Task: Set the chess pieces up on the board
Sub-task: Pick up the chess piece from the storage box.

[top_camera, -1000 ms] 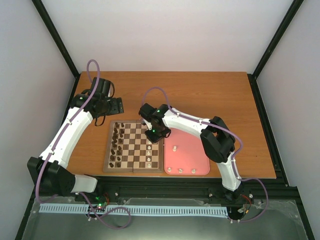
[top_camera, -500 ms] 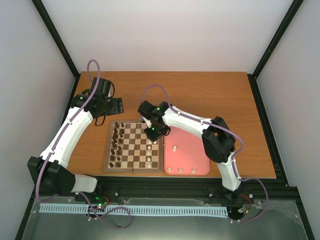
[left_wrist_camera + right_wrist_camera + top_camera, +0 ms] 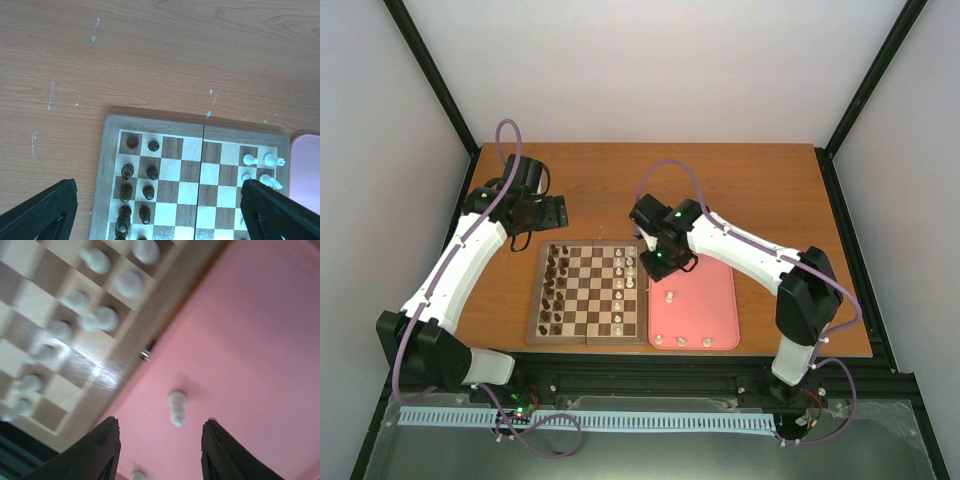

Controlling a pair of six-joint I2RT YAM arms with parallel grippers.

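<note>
The board lies at the table's middle left, with dark brown pieces on its left columns. Several cream-white chess pieces stand on its right columns. They also show in the left wrist view and, blurred, in the right wrist view. More white pieces are on the pink tray: one near its far left, which also shows in the right wrist view, and three along its near edge. My right gripper hovers open and empty well above the tray, beyond that single piece. My left gripper is open and empty beyond the board's far edge.
The pink tray lies right of the board, touching its edge. Bare wooden tabletop lies beyond both. Black frame posts stand at the table's far corners.
My right gripper has swung right, from over the board's right columns to over the pink tray's far left. White pieces it covered on the board now show. The left arm has not moved.
</note>
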